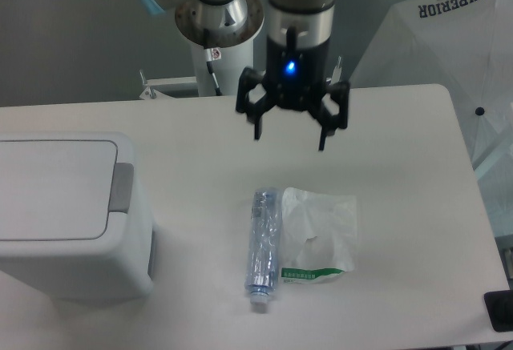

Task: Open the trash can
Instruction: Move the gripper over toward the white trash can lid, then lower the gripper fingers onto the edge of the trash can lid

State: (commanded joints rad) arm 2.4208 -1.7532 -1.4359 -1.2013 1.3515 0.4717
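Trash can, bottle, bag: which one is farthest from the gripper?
The trash can, far across the table; the bottle and bag lie closer to the gripper.

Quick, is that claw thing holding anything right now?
Gripper: open, holding nothing, hanging above the table.

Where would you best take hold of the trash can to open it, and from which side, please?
Probably at the grey tab on the right edge of the lid, coming down from above. The trash can is shut, its lid flat and flush, so only the tab offers a spot to press. The gripper hangs open over the table, to the right of the trash can.
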